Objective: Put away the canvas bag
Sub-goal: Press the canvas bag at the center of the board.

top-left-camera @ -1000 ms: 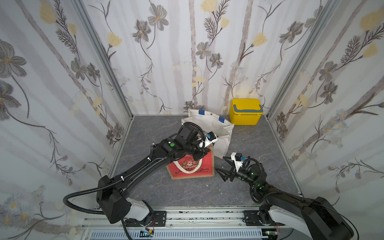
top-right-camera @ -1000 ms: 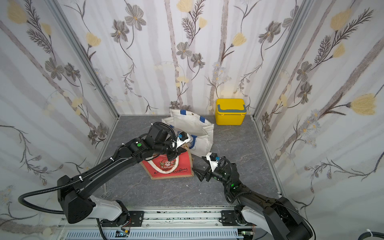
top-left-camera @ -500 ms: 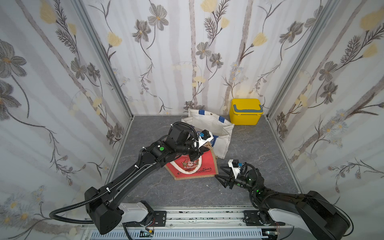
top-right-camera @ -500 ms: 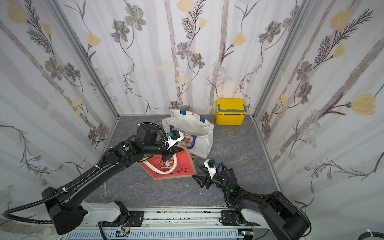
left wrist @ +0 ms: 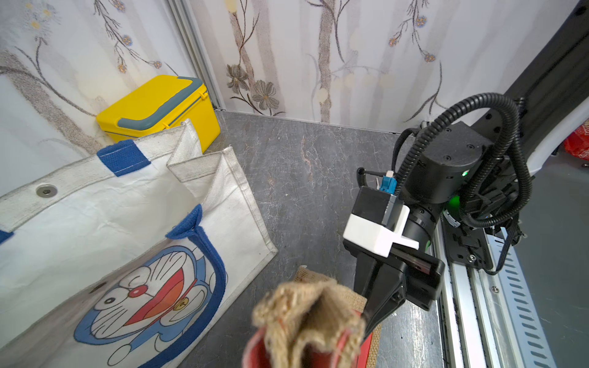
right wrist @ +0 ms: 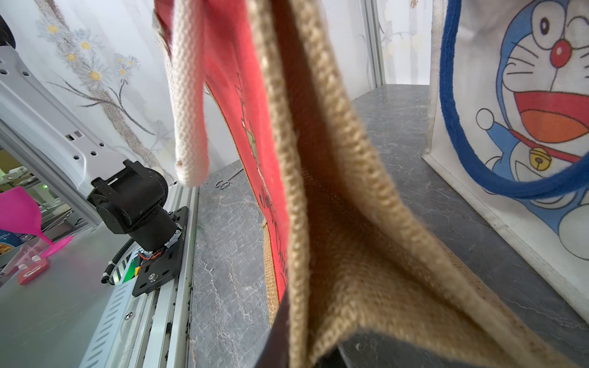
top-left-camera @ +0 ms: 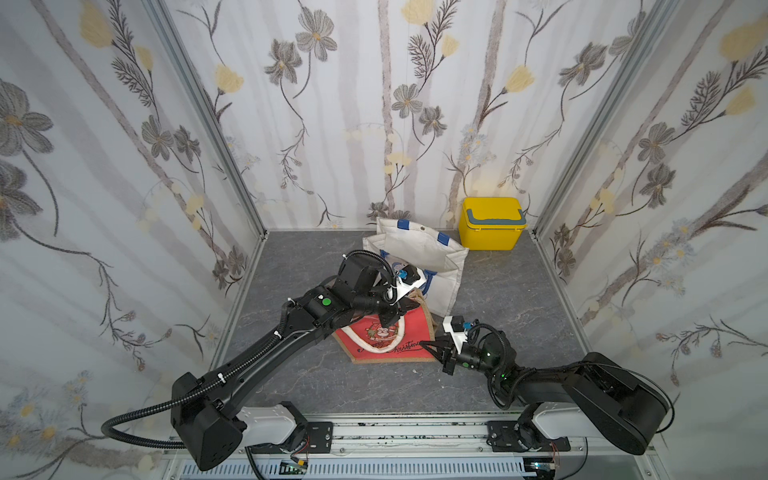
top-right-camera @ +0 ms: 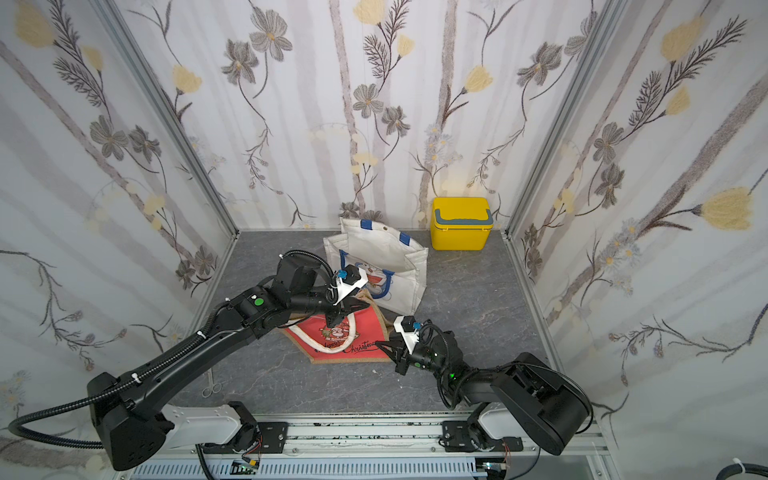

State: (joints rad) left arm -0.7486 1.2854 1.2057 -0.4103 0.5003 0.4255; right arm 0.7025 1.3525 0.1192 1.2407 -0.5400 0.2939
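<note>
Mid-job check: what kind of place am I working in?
Likely a staged robot test booth, not a real room: floral-papered panels in metal framing, and arms bolted to a slotted rail.

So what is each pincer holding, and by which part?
Left pincer grips the red burlap bag by its top rim; right pincer pinches its side edge.

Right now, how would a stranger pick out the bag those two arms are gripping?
Find the yellow box in the far right corner; a white bag with blue handles stands beside it. Just in front of that one, nearer the front, is the red bag: it alone is red, edged in rough tan burlap, with a cream rope handle.
</note>
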